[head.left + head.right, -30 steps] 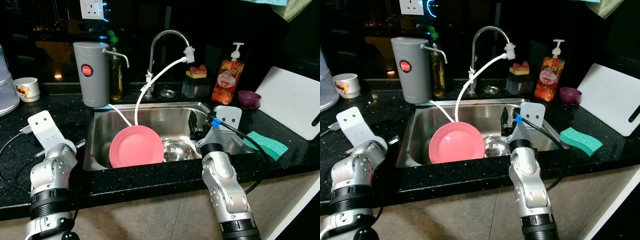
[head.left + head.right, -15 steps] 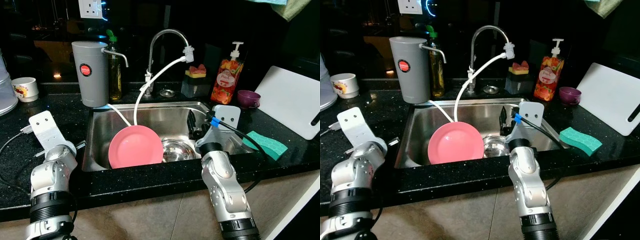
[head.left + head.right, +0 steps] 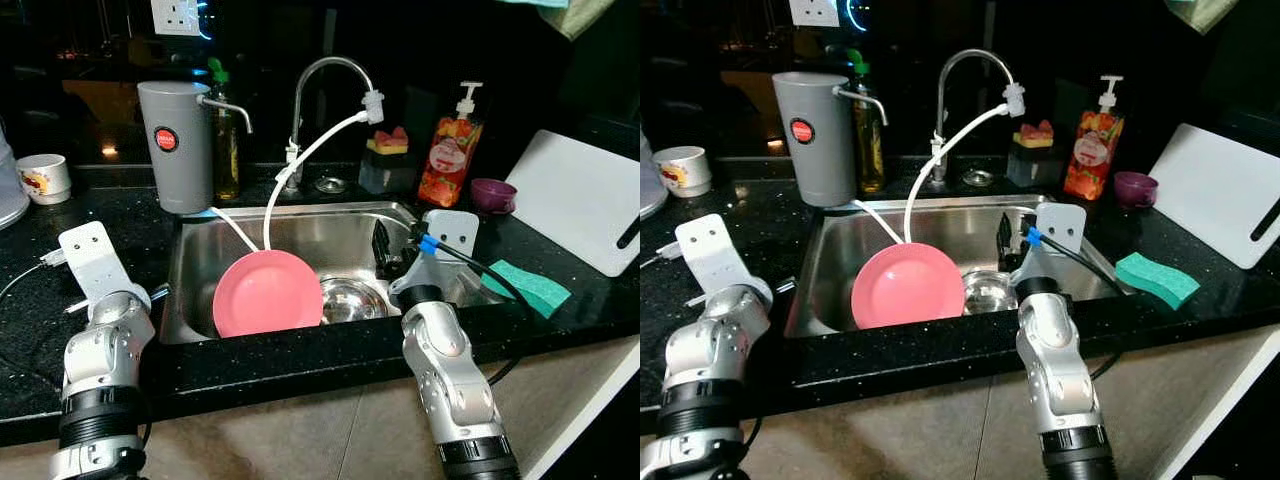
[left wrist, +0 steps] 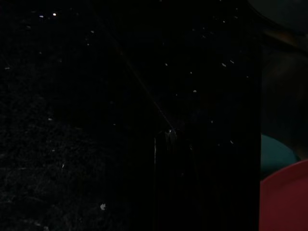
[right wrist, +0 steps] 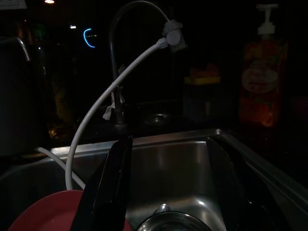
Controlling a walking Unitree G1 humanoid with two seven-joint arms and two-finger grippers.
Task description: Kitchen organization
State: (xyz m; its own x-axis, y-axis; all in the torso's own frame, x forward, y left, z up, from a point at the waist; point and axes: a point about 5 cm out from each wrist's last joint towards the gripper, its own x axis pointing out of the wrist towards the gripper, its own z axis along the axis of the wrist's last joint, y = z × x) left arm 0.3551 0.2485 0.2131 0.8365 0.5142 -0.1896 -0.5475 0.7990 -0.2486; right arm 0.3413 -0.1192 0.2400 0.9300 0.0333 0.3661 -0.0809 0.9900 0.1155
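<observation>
Reaching over the sink [image 3: 190,290], the right gripper [image 5: 166,187] had its fingers apart, holding nothing. The pink plate [image 3: 267,293] and metal bowl [image 3: 348,298] waited inside; the left gripper's fingers could not be told.

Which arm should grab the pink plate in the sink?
Right, probably. The right pincer is open over the sink, beside the pink plate. The left arm sits back over the counter.

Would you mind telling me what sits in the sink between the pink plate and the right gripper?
A steel bowl sits on the sink floor between the pink plate and the right gripper, seen in the left eye view.
</observation>
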